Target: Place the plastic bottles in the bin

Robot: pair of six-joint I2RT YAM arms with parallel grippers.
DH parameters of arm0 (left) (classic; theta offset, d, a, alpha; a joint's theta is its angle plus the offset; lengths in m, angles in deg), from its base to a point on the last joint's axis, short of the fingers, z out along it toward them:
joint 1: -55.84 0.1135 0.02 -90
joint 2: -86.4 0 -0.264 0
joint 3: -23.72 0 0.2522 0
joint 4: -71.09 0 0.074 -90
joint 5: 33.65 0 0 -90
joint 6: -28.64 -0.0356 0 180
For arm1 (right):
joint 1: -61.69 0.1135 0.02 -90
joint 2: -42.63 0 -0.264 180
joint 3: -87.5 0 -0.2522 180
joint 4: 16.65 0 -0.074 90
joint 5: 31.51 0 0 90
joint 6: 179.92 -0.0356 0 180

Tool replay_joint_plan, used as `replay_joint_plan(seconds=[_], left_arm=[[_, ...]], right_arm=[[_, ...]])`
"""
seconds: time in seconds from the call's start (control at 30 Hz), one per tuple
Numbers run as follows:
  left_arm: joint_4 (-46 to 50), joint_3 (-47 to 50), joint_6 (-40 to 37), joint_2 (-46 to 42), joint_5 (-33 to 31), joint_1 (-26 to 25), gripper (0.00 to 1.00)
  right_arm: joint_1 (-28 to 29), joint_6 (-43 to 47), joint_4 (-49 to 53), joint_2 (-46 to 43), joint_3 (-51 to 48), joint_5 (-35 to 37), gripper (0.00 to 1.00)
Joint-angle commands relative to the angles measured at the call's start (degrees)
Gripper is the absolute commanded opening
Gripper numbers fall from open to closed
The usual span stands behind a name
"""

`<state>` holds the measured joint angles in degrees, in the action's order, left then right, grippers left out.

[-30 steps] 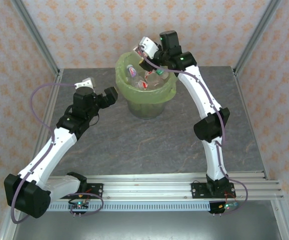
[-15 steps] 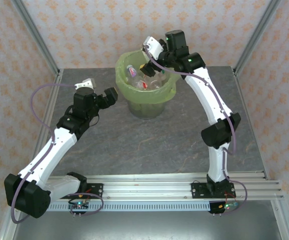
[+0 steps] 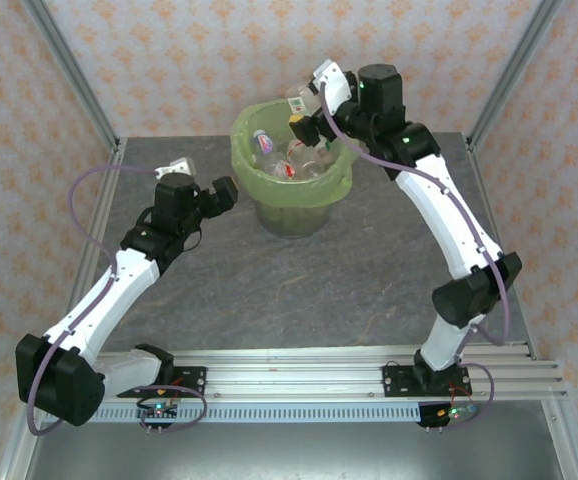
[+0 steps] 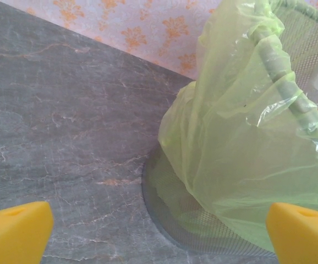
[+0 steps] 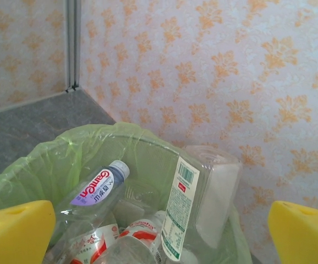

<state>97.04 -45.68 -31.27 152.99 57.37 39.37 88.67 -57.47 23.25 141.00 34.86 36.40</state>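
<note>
The bin (image 3: 269,190), a grey mesh bucket lined with a light-green bag, stands at the back middle of the table. Several plastic bottles (image 3: 281,155) lie inside it. From the right wrist camera I see a purple-labelled bottle (image 5: 93,190), a tall clear bottle (image 5: 195,209) leaning on the far rim, and red-and-white labelled ones (image 5: 140,231). My right gripper (image 3: 307,108) (image 5: 159,236) hangs open above the bin's back right rim with nothing between its fingers. My left gripper (image 3: 217,195) (image 4: 159,234) is open and empty, raised above the table beside the bin's (image 4: 241,126) left side.
Patterned walls and metal posts (image 3: 69,75) close in the table (image 3: 299,290) at the back and sides. The arm bases sit on a rail (image 3: 299,375) at the near edge. The left arm's purple cable (image 3: 94,180) loops out to the left.
The right gripper's jaws have opened wide, and it has lifted and drawn back to the right over the bin. Its elbow has swung out right. The left arm has barely moved.
</note>
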Motion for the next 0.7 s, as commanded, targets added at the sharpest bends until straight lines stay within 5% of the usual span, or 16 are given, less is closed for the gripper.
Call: replay_joint_plan(seconds=[0.0, 0.23, 0.67], left_arm=[[-0.11, -0.23, -0.42, -1.48, -4.31, 0.47, 1.00], [-0.09, 1.78, -1.26, -3.82, -13.10, 1.65, 1.00], [-3.99, 7.02, -12.07, -0.55, -33.75, 8.67, 1.00]], right_arm=[[0.30, -7.58, -16.53, -8.87, -10.24, 4.36, 0.99], [0.26, -12.47, -38.05, -25.53, -36.75, 15.87, 0.99], [-3.29, -13.90, -47.25, -44.77, -68.50, 43.79, 0.99]])
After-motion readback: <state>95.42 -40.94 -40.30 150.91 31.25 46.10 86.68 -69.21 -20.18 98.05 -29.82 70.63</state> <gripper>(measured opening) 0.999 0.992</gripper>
